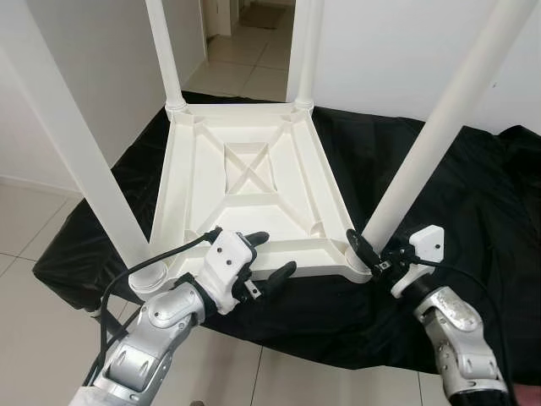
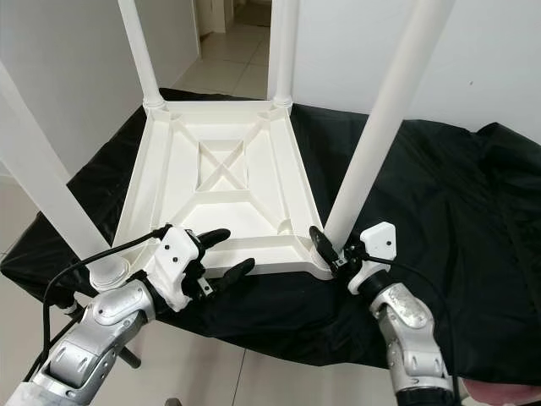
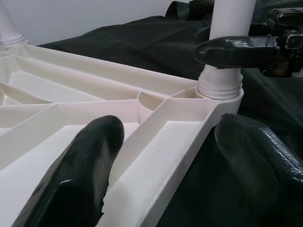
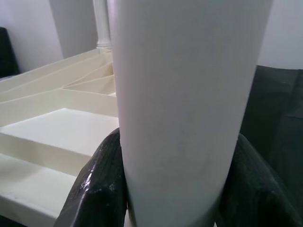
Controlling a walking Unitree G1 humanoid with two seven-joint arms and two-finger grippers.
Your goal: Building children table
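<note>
Tabletop (image 1: 254,182), white plastic and turned underside up, lies on a black cloth (image 1: 397,161) spread over a table, with four white legs standing up from its corner sockets. The right gripper (image 2: 330,250) is clamped around the base of the near right leg (image 1: 439,127), just above the threaded collar where that leg enters the tabletop's corner; the right wrist view shows both black fingers (image 4: 97,189) pressed against the leg's sides. The left gripper (image 1: 264,260) is released, its two fingers spread astride the tabletop's near rim, one over the ribbed underside and one outside the edge, not pinching anything. The step in hand looks like seating or tightening this leg in its socket. To do it well, the grip should stay low near the collar, so that the turning force acts about the leg's axis and does not lever the long leg sideways. The left gripper would help most by closing on the rim beside that corner to stop the tabletop sliding on the cloth.
</note>
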